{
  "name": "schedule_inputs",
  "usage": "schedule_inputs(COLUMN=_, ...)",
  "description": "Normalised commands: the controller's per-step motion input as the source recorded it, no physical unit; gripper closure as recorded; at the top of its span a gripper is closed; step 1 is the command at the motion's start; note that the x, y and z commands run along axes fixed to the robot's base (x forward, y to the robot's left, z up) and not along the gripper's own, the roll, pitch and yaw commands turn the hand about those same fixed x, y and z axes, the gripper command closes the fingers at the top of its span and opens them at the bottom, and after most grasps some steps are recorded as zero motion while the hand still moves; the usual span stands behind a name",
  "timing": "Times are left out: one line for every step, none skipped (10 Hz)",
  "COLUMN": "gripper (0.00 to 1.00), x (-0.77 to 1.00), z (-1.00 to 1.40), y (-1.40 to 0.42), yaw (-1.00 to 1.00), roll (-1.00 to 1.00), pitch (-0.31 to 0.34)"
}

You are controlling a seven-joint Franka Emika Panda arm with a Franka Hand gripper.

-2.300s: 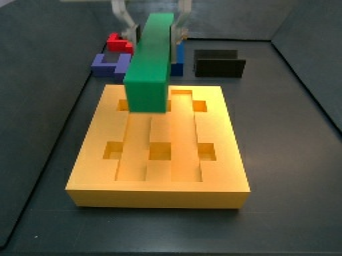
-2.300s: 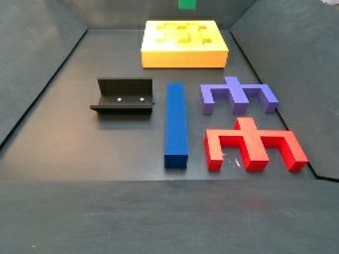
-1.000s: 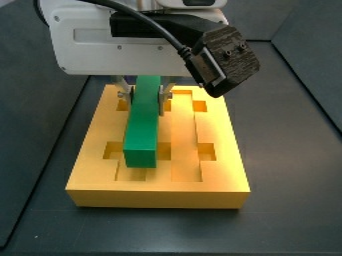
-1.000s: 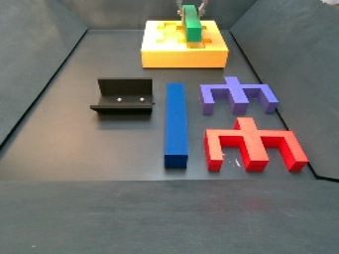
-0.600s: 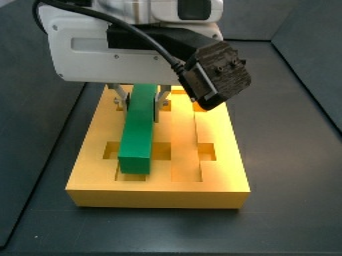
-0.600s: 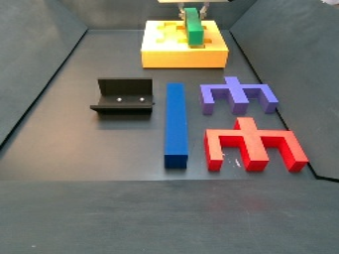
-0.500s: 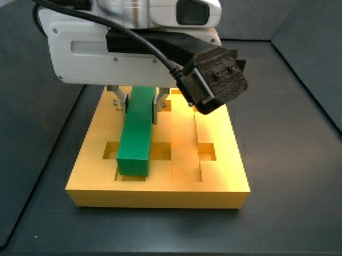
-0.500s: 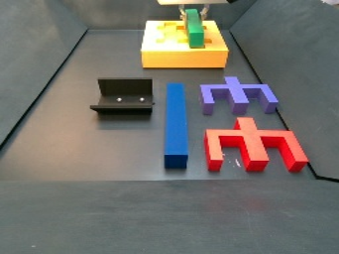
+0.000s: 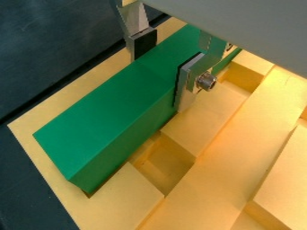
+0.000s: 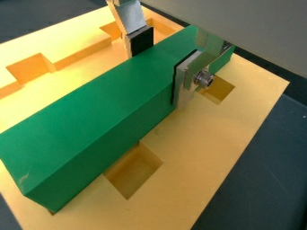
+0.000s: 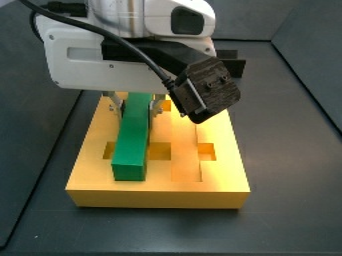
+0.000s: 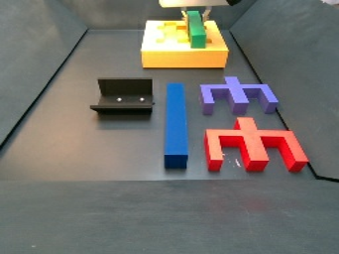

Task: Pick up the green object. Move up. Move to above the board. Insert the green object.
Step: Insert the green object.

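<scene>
Nearest in a side view, a red forked block (image 12: 255, 144) lies at the lower right of the dark desk (image 12: 79, 198), a purple forked block (image 12: 239, 93) just beyond it. A long blue bar (image 12: 176, 121) lies mid-frame, with the dark L-shaped fixture (image 12: 125, 97) to its left. Farthest back sits the thick yellow-orange grooved board (image 12: 159, 52). Over it hangs the gripper (image 10: 163, 59), its jaws clamped on the long flat green bar (image 10: 102, 119); one silver finger (image 9: 191, 76) presses the bar's side. In a side view the green bar (image 11: 132, 138) slopes down along the board (image 11: 160, 180), its low end at a groove near the left square hole.
</scene>
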Motion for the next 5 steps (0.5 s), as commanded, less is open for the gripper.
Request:
schedule_inputs(gripper=1.0, x=-0.06, z=-0.2, y=-0.09, yaw=-0.03, roll=0.05, pitch=0.0)
schedule_inputs(gripper=1.0, x=0.06, z=-0.31, y=-0.06, yaw=-0.03, roll=0.02, pitch=-0.003)
schedule_inputs(gripper=1.0, x=0.08, z=-0.33, y=-0.03, yaw=-0.01, roll=0.01, pitch=-0.013)
schedule_inputs(gripper=1.0, x=0.0, z=0.0, y=0.0, yaw=-0.03, roll=0.04, pitch=0.043)
schedule_inputs(gripper=1.0, x=-0.04, z=0.0, y=0.0, yaw=0.0, roll=0.0, pitch=-0.024)
